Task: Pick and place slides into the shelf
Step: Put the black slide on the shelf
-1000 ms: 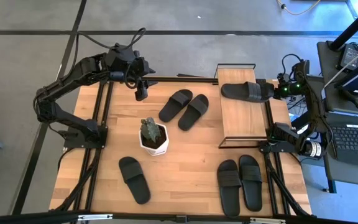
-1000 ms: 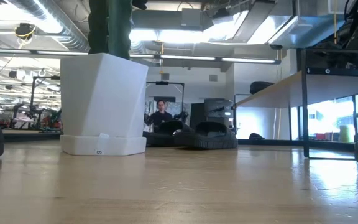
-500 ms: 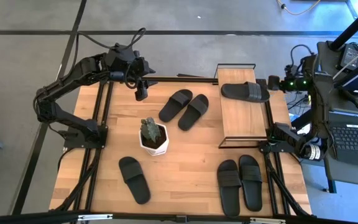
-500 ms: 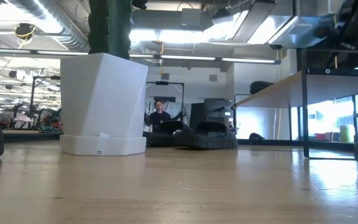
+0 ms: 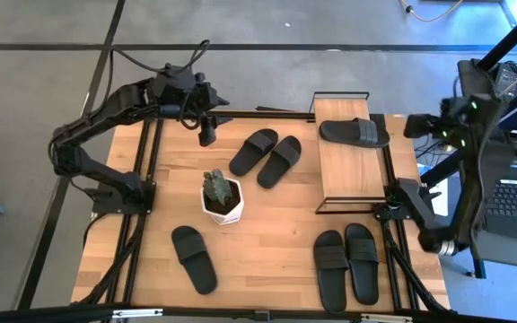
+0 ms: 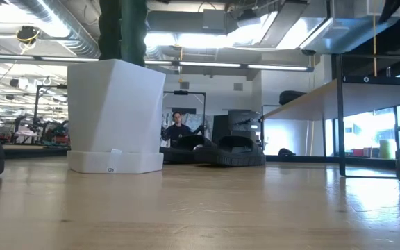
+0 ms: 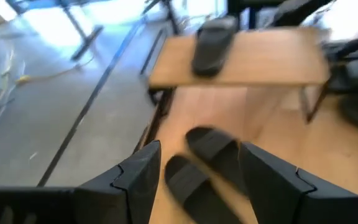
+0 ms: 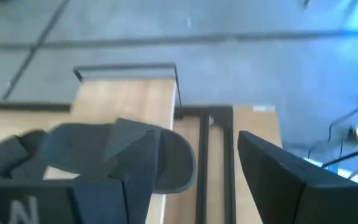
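Observation:
One black slide (image 5: 354, 132) lies flat on the shelf's wooden top (image 5: 344, 166), near its far end; it also shows in the right wrist view (image 8: 104, 155). A pair of slides (image 5: 266, 157) lies on the table left of the shelf. A single slide (image 5: 194, 258) lies near the front left, and another pair (image 5: 346, 263) near the front right. My left gripper (image 5: 206, 135) hangs open above the table's far left, facing the middle pair (image 7: 207, 162). My right gripper (image 5: 413, 126) is open and raised, right of the shelf, with nothing between its fingers (image 8: 278, 180).
A white pot with a small cactus (image 5: 222, 197) stands mid-table; in the low view the pot (image 6: 117, 114) fills the left. Black frame rails (image 5: 146, 170) run along both table sides. A laptop desk (image 5: 510, 188) stands off the right edge. A person shows far behind (image 6: 179, 126).
My right gripper has risen and drawn back toward the table's right edge, away from the slide on the shelf, tipping up as it went. The slide has stayed flat on the shelf top.

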### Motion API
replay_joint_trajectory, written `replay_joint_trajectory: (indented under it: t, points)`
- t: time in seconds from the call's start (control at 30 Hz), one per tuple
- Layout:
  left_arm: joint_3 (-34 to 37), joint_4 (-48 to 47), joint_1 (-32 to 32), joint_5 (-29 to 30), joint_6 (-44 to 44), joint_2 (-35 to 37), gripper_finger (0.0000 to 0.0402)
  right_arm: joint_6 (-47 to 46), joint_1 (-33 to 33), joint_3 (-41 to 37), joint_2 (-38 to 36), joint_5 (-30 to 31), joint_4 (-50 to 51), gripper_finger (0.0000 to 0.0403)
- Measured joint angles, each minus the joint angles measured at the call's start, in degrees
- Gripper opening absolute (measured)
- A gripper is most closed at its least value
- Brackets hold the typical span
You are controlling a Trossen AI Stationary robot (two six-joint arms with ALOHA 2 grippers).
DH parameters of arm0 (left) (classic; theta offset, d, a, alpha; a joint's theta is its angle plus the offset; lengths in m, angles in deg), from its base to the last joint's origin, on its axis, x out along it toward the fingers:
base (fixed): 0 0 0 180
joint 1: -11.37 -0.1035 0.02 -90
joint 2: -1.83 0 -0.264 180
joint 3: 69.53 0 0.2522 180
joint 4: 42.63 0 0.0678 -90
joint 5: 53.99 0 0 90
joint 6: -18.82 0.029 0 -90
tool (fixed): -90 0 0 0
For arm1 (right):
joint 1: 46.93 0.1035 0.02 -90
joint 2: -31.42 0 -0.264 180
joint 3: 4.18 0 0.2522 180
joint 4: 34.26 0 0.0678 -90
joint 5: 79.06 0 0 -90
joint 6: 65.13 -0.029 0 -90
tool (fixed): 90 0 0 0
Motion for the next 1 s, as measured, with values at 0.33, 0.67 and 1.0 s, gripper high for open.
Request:
replay_joint_trajectory:
  t: [0.33,0.67,1.0]
  points:
    - [0.00,13.87,4.06,-17.65,1.83,-10.79,0.0207,-5.66,-0.05,2.98,-9.17,-14.89,-0.56,0.0220]
    - [0.07,31.08,6.81,-17.76,1.42,-23.27,0.0207,-5.44,-0.05,2.93,-9.34,-18.45,-0.56,0.0220]
    - [0.02,44.18,6.62,-9.64,4.90,-31.17,0.0207,-5.54,-0.05,2.91,-9.33,-18.45,0.26,0.0220]
